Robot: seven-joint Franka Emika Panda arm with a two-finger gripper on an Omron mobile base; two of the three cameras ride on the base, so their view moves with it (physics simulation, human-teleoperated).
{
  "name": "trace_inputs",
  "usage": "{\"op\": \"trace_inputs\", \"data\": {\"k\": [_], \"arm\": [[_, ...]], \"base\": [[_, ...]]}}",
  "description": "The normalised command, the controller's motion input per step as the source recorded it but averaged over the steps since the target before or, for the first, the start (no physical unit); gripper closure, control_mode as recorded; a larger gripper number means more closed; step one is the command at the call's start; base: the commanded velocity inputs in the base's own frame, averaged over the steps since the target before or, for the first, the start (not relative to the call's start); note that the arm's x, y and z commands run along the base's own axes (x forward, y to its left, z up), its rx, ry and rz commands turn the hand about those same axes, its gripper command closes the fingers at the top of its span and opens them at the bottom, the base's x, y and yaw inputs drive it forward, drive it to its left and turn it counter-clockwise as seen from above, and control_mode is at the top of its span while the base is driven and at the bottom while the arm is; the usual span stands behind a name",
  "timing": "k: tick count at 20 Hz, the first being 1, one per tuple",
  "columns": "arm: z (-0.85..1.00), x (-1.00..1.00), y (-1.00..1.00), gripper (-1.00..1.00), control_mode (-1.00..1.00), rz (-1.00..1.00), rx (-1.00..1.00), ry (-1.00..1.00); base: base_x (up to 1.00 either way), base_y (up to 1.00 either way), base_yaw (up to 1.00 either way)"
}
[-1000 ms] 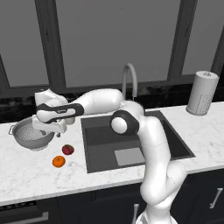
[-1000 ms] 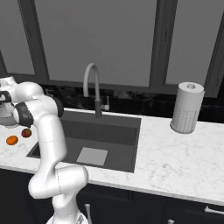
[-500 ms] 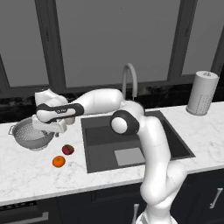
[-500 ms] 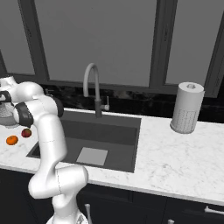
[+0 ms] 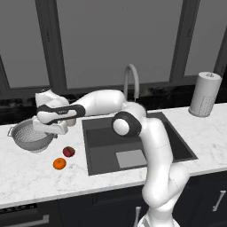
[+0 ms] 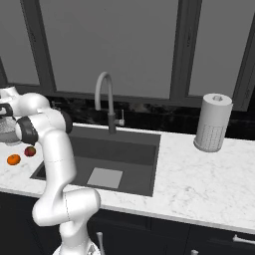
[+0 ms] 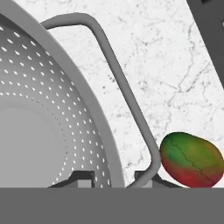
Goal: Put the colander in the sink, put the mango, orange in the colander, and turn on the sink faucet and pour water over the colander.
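**A:** Hand view, bottom edge: fingers (image 7: pixel 114 178) look closed on the colander (image 7: pixel 48 109) rim, one tip inside, one outside by the handle. Mango (image 7: pixel 191 159) is lower right, near that handle.

**B:** I'd lift straight up before swinging. Sink (image 5: pixel 133 146) is mid-frame in the left base view, orange (image 5: pixel 59 163) lower left on the table (image 5: pixel 26 177).

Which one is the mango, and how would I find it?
Start at the sink and look left along the white counter to the colander. In front of it lie two small fruits. The mango is dark red with green; the orange is plain bright orange.
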Motion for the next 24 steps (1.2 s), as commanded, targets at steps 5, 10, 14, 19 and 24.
{"op": "trace_inputs", "data": {"k": [5,10,14,19,24], "arm": [[0.0,0.0,0.0,1.0,-1.0,0.0,0.0,-0.01],[0.0,-0.15,-0.36,1.0,-1.0,0.0,0.0,0.0],[0.01,-0.14,-0.66,1.0,-1.0,0.0,0.0,0.0],[0.09,-0.05,-0.66,1.0,-1.0,0.0,0.0,0.0],[0.36,-0.01,-0.43,1.0,-1.0,-0.01,0.03,-0.05]], "base": [[0.0,0.0,0.0],[0.0,0.0,0.0],[0.0,0.0,0.0],[0.0,0.0,0.0],[0.0,0.0,0.0]]}}
